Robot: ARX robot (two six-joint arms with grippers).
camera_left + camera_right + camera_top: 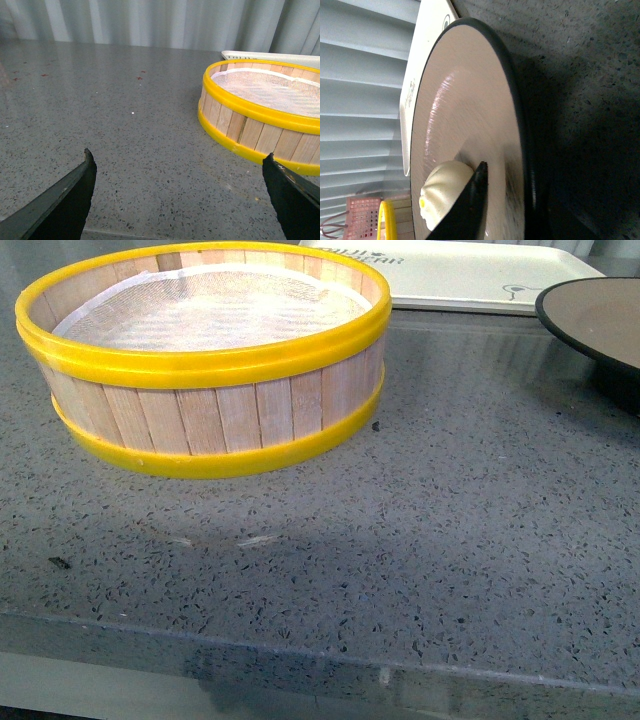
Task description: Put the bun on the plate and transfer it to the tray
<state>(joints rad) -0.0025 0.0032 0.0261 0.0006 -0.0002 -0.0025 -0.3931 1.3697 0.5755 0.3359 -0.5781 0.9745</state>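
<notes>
Entry one, the bun [442, 187]: we are finding it on the tan top of the plate [465, 100], off-centre and toward the rim; it is not showing in the front view, where only part of the plate [595, 310] is coming into frame at the right.

Entry two, right gripper [472, 192]: one dark finger is showing over the plate's tan top, in front of the bun; the other is outside the rim, so the claw is gripping the plate and not the bun.

Entry three, left gripper [178, 155]: its fingers are standing wide apart and holding nothing, hovering over bare counter [125, 125] beside the steamer basket [260, 120].

Entry four, the tray [450, 270]: it is lying flat at the back of the counter, behind the steamer basket and near the plate.

Handling notes: we are judging the bun light, soft and easily dented; a gentle hold across its rounded sides is suiting it better than a pinch on the pleated crown. We are judging the plate stiff and the heavier piece; its thin black rim is offering the only purchase, best taken on the side away from the bun. We are advising a level carry, since the smooth bun is likely to roll or slide on a tilted plate.
</notes>
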